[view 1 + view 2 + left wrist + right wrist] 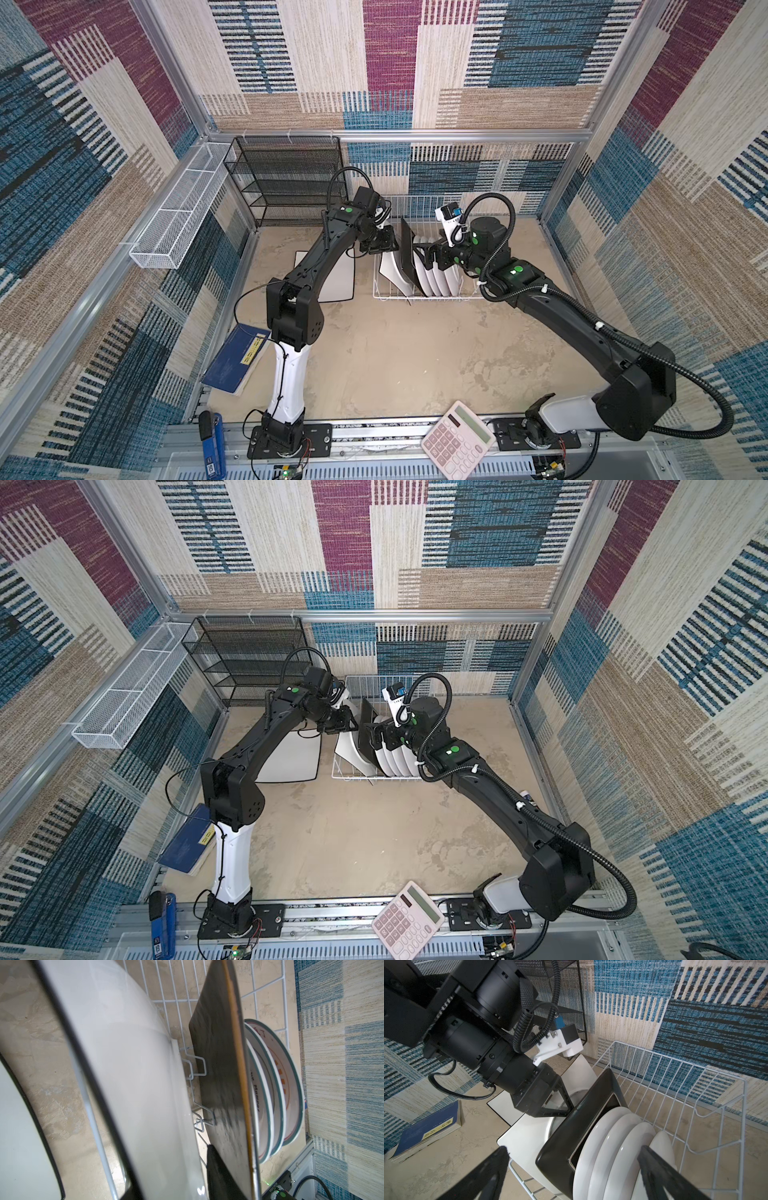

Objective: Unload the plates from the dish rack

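**Top views: left gripper [388, 241] at the rack's end plate, right gripper [420, 255] spread wide**

Both top views are showing a white mesh basket [178, 216] hanging on the left wall and a black mesh shelf [291, 178] standing at the back. A blue book [239, 359] is lying near the left arm. A flat white plate [336, 278] is lying on the table, just left of the dish rack [415, 206]. The left gripper is straddling the top edge of the upright white plate [390, 270], which is leaning at the rack's left end. In the left wrist view, one finger [219, 1167] is sitting between that plate and the black square plate [406, 253]. Whether the grip is clenched, I cannot tell. Four round white plates [436, 276] are standing in a row behind the black one. The right gripper is hovering over them, released and grasping nothing. A pink calculator [457, 440] is lying at the front.
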Available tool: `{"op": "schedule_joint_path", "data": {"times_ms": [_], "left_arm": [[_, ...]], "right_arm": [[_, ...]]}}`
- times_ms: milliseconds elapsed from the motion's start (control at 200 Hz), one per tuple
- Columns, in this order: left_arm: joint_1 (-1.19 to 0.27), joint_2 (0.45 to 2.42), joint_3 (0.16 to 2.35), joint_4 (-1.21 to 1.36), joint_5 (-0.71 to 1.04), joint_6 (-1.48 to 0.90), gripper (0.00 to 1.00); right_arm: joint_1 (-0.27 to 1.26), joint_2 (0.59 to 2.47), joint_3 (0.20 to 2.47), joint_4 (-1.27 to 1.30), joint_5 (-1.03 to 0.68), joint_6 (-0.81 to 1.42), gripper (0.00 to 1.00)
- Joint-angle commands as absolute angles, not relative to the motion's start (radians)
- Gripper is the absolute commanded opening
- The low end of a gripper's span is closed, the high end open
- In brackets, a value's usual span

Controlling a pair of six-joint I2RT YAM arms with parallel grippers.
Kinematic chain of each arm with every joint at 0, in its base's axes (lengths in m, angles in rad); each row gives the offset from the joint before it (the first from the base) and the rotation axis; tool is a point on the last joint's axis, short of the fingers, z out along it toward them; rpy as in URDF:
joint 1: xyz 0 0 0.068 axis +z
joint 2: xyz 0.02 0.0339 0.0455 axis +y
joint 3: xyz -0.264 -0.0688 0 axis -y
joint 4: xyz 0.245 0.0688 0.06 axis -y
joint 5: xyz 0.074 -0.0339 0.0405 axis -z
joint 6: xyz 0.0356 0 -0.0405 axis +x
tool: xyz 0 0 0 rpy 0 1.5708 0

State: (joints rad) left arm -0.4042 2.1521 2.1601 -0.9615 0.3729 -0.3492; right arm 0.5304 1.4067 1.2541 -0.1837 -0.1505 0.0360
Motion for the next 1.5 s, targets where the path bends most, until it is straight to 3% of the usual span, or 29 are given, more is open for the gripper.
{"op": "schedule_joint_path", "data": {"times_ms": [0,265,486,596,656,871,1052,1497], "left_arm": [[-0.403,2.136,2.137,-0.96,0.37,-0.371,0.36],[-0.403,2.104,2.098,-0.959,0.373,-0.369,0.39],[-0.402,2.102,2.076,-0.959,0.386,-0.381,0.34],[-0.403,2.105,2.077,-0.96,0.384,-0.388,0.26],[-0.405,2.107,2.079,-0.96,0.385,-0.384,0.17],[-0.405,2.105,2.078,-0.96,0.38,-0.4,0.14],[-0.406,2.097,2.077,-0.947,0.377,-0.435,0.0],[-0.418,1.98,1.845,-0.675,0.351,-0.656,0.0]], "right_arm": [[0.53,1.405,1.264,-0.167,-0.159,0.034,0.99],[0.529,1.436,1.295,-0.19,-0.179,0.031,0.99],[0.53,1.429,1.287,-0.182,-0.171,0.035,0.99],[0.529,1.428,1.292,-0.189,-0.161,0.034,0.99],[0.529,1.426,1.287,-0.185,-0.16,0.031,0.99],[0.529,1.431,1.293,-0.193,-0.152,0.012,0.99],[0.528,1.423,1.292,-0.182,-0.145,0.008,0.99],[0.523,1.404,1.279,-0.193,-0.118,0.007,0.99]]}}
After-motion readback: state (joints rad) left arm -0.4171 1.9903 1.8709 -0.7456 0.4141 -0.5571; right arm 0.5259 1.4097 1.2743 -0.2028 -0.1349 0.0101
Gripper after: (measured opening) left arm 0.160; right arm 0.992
